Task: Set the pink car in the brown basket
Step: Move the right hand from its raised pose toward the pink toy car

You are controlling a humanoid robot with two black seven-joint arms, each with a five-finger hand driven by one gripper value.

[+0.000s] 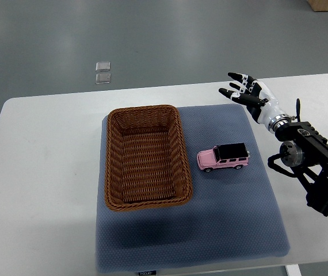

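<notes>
Pink car (224,157): stands on its wheels on the blue-grey mat (233,218), just right of the brown basket (145,156), apart from its rim.
Right hand (246,91): hovers over the mat's far right corner, fingers spread and holding nothing.
Car from hand: at about 7 o'clock, well apart.
Basket: on the mat's left half, on the white worktop (43,172).

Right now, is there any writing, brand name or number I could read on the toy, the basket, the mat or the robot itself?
Small dark tag on the near edge of the blue mat: it carries pale lettering, too small and blurred to read.
Pink car: no readable text.
Brown basket: none.
Right arm and robot hand: no legible markings.
</notes>
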